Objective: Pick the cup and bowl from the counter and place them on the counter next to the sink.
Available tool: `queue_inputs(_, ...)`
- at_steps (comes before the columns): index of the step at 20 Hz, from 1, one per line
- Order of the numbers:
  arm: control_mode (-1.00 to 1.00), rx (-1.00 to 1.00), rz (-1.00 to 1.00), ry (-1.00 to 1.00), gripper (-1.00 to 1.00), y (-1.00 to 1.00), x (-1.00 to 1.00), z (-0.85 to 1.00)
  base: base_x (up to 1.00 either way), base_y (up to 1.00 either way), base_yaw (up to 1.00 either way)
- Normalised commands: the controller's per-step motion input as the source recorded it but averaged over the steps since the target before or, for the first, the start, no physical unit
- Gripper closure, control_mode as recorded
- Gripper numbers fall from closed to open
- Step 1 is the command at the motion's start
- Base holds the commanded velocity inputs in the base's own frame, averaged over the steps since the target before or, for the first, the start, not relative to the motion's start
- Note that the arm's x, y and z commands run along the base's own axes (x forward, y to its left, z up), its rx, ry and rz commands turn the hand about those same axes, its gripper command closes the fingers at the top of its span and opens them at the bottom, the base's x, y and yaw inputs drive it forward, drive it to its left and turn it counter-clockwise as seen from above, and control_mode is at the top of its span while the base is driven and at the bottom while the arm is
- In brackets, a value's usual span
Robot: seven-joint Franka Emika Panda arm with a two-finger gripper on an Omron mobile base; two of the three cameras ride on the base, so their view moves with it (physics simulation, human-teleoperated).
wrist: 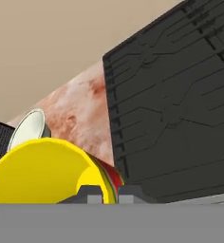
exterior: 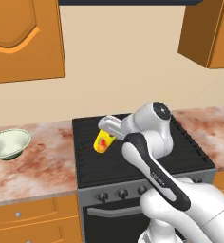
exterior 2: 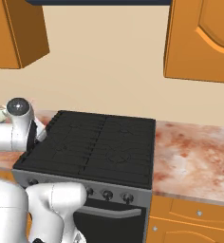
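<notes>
The table (exterior: 42, 166) crosses the middle of the left base view, its marbled top split by a black stove (exterior: 133, 152) at centre frame. The white arm (exterior: 156, 166) rises from the lower right of that view and bends left over the stove. The bowl (exterior: 9, 143) rests on the table at the left edge, well apart from the stove. The end effector (exterior: 108, 130), at centre frame, grips the tilted yellow cup (exterior: 103, 142) above the stove top; in the hand view the cup (wrist: 47, 173) sits at lower left.
</notes>
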Motion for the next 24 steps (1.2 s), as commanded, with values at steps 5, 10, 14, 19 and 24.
queue_inputs(5, -1.0, -0.26, -0.03, 0.39, 1.0, -0.67, 0.0, 0.48, 0.0, 0.0, 0.0)
queue_inputs(10, -1.0, -0.23, 0.0, 0.27, 1.0, -0.61, -0.04, 0.06, 0.0, 0.0, 0.0)
queue_inputs(14, -1.0, -0.05, 0.03, 0.03, 1.0, -0.52, -0.3, -0.01, 0.0, 0.0, 0.0)
queue_inputs(19, -1.0, 0.0, 0.13, 0.0, 1.0, -0.53, -0.1, -0.49, 0.0, 0.0, 0.0)
queue_inputs(24, -1.0, 0.0, 0.23, -0.02, 1.0, -0.46, -0.21, -0.29, 0.0, 0.0, 0.0)
